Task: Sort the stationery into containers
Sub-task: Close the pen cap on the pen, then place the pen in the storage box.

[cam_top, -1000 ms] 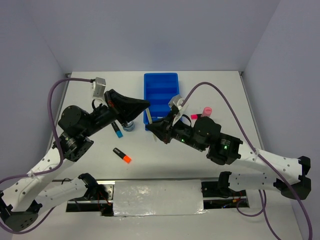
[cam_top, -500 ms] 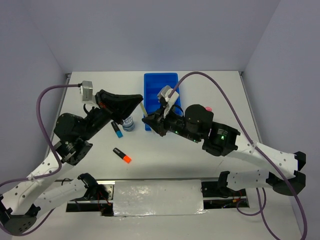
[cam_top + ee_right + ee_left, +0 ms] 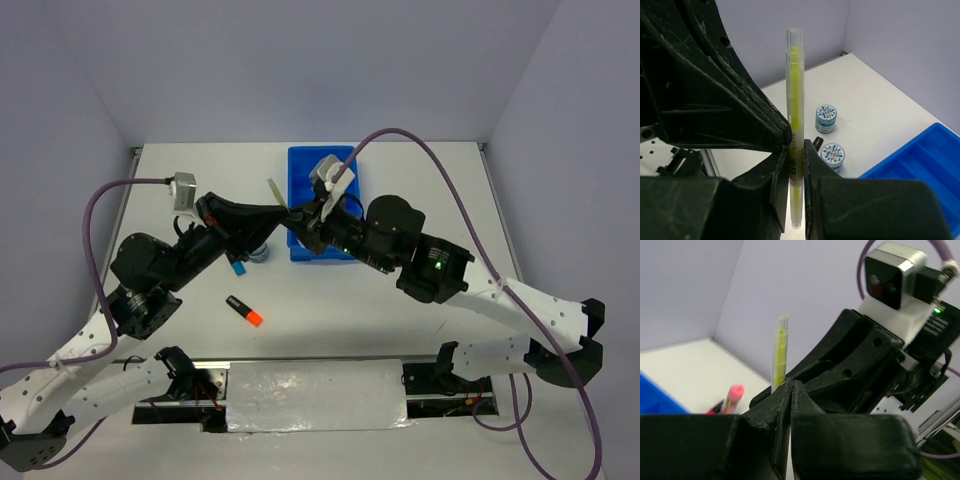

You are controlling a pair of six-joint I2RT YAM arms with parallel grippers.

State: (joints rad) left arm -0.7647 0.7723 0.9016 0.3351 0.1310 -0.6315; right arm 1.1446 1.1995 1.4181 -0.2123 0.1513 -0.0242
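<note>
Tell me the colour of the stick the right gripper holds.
Stick: clear with yellow inside; right wrist view best.

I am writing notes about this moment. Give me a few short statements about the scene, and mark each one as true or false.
1. The right gripper holds a thin clear pen with a yellow core upright. True.
2. The two round blue-grey tubs with patterned lids sit inside the bright blue plastic tray. False: they stand on the white table, outside the tray.
3. The short black marker with an orange end lies on the table, apart from both grippers. True.
4. The left gripper carries the black marker with a pink end. False: this marker rests on the table, beyond the left gripper.
</note>
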